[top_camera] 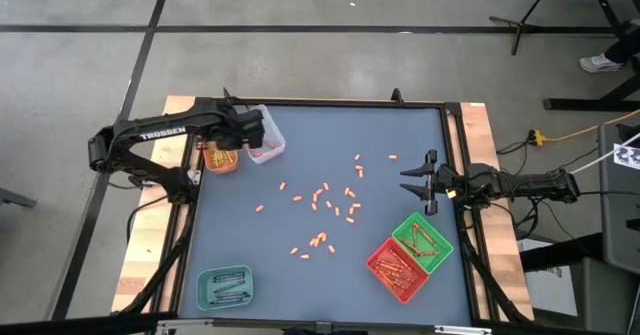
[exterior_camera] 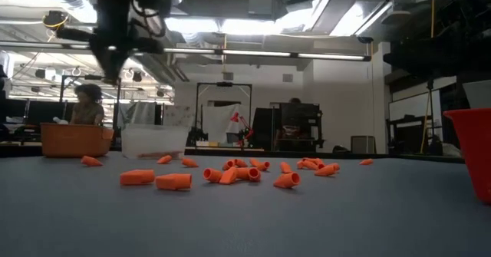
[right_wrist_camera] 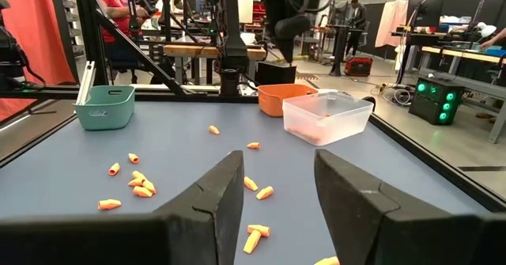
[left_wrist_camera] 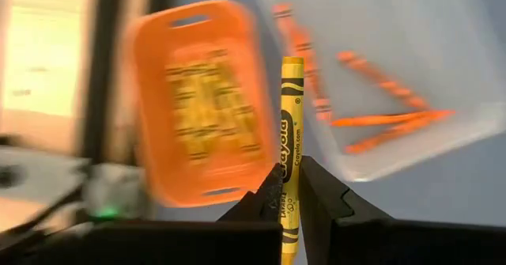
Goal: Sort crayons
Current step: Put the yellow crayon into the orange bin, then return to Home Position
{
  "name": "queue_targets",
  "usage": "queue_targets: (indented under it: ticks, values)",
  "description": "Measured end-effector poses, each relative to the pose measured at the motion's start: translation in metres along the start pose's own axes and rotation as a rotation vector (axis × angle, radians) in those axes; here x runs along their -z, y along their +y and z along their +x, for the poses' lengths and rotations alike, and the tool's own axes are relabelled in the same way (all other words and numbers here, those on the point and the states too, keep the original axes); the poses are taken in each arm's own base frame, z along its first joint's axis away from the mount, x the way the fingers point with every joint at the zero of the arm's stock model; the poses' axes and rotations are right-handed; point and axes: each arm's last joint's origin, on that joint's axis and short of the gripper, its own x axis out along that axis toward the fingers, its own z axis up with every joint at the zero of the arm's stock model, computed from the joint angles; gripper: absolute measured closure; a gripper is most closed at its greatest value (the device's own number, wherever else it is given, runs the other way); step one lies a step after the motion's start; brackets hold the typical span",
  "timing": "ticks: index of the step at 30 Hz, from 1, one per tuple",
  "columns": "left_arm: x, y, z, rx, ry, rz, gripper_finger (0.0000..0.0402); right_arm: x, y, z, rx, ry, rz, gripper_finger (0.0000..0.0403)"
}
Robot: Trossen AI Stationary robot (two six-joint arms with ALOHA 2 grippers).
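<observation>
My left gripper (top_camera: pixel 252 131) is at the table's far left, above the orange tray (top_camera: pixel 220 159) and the clear tray (top_camera: pixel 266 141). It is shut on a yellow crayon (left_wrist_camera: pixel 291 138). In the left wrist view the orange tray (left_wrist_camera: pixel 198 107) holds yellow crayons and the clear tray (left_wrist_camera: pixel 395 51) holds orange ones. Many short orange crayon pieces (top_camera: pixel 325 203) lie loose on the blue mat in the middle of the table. My right gripper (top_camera: pixel 412 180) is open and empty at the table's right side, its fingers (right_wrist_camera: pixel 213 198) level over the mat. My left gripper pinches the yellow crayon between its two fingers, near the crayon's end closest to the wrist (left_wrist_camera: pixel 289 206). The crayon lies along the fingers, most of its length reaching past their tips. The fingers point down, and the crayon is lifted clear between the two trays.
A green tray (top_camera: pixel 424 237) and a red tray (top_camera: pixel 398 269) with crayons stand at the near right. A teal tray (top_camera: pixel 225 287) stands at the near left. The loose pieces lie in clusters across the middle of the mat, with bare mat around them. A person sits beyond the table (right_wrist_camera: pixel 118 12).
</observation>
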Motion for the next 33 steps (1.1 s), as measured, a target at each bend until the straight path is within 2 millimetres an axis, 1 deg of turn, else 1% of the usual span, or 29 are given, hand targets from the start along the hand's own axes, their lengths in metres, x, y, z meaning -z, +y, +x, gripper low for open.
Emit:
queue_targets:
  ticks: [2, 5, 15, 18, 27, 30, 33]
  values:
    - [-0.001, 0.007, 0.001, -0.071, 0.015, 0.014, 0.0396, 0.000, 0.000, 0.000, 0.000, 0.000, 0.000, 0.0249]
    - [-0.002, 0.012, 0.001, -0.126, 0.025, 0.035, 0.0396, 0.000, 0.000, 0.000, 0.000, 0.000, 0.000, 0.0249]
    - [-0.003, 0.014, 0.001, -0.152, -0.012, 0.134, 0.0395, 0.000, 0.000, 0.000, 0.000, 0.000, 0.000, 0.0249]
    - [-0.002, 0.016, 0.001, -0.169, -0.007, 0.142, 0.0384, 0.000, 0.000, 0.000, 0.000, 0.000, 0.000, 0.0249]
    - [-0.003, 0.017, 0.001, -0.187, -0.031, 0.150, 0.0325, 0.000, 0.000, 0.000, 0.000, 0.000, 0.001, 0.0249]
    - [-0.004, 0.017, 0.001, -0.194, -0.044, 0.196, 0.0318, 0.000, 0.000, 0.000, 0.000, 0.000, 0.000, 0.0249]
    - [-0.004, 0.018, 0.000, -0.191, -0.039, 0.293, 0.0325, 0.000, 0.000, 0.000, 0.000, 0.000, 0.001, 0.0249]
